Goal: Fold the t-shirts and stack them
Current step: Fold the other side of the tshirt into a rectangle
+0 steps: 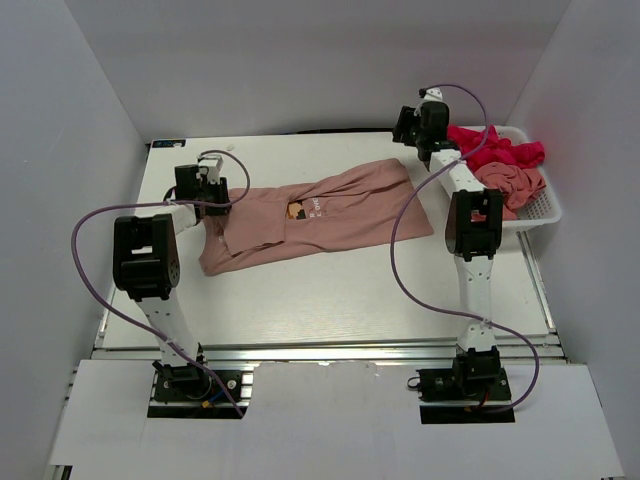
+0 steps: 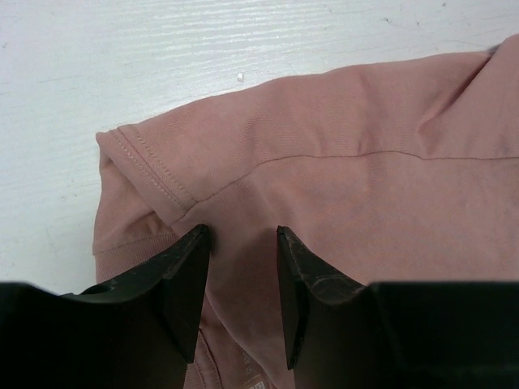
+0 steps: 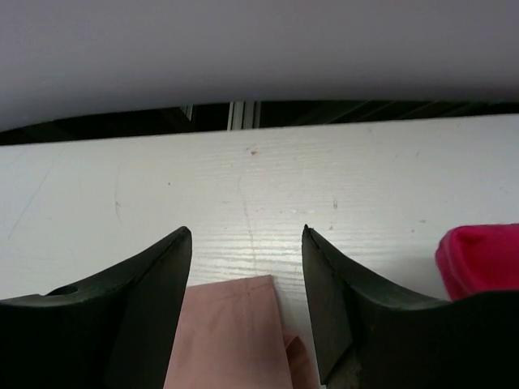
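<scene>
The left tool [image 2: 242,231] sits low over the sleeve end of a salmon-pink t-shirt [image 1: 330,215] spread on the desk [image 1: 330,290]. Its jaws are partly apart, with flat, unpinched cloth showing between and ahead of them. The right tool [image 3: 245,235] stands wide and holds nothing. A corner of the same shirt lies just beneath and behind its fingertips, with bare desk ahead. To this tool's right, a magenta-red t-shirt [image 1: 495,148] and another pink t-shirt [image 1: 510,180] lie crumpled in a white mesh basket [image 1: 545,205].
</scene>
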